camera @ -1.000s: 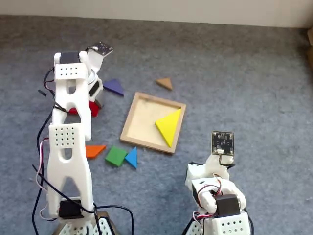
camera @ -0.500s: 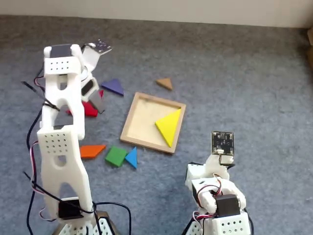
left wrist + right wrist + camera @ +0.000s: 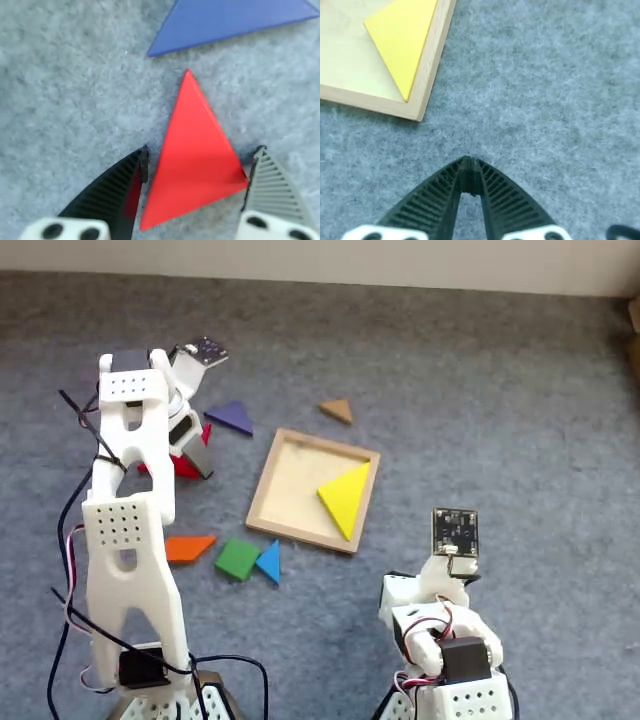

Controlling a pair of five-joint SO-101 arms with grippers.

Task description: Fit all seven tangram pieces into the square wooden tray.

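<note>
The left tool is holding its open jaws around the red triangular wooden piece. Its jaws are spread as wide as the piece's broad end, with one ribbed tip beside each slanted edge. The piece is lying flat on the grey carpeted worktop, well to the left of the tray.

In the high view, the orange flat piece is lying nearest the left arm's base. The green square piece and the small blue triangle are touching each other just beside the tray's near corner. The dark blue triangle is resting just beyond the red one.

The square wooden tray is holding one piece, the large yellow triangle, which is sitting against its right wall. The small brown triangle is lying just past the tray's far corner. The right tool is hanging over bare carpet near the tray with its jaws pressed together and empty.

The step in hand is picking up the red triangle. The next move is probably calling for a grip, a clean lift, a carry to the right and a turn to set the piece against the yellow one.
</note>
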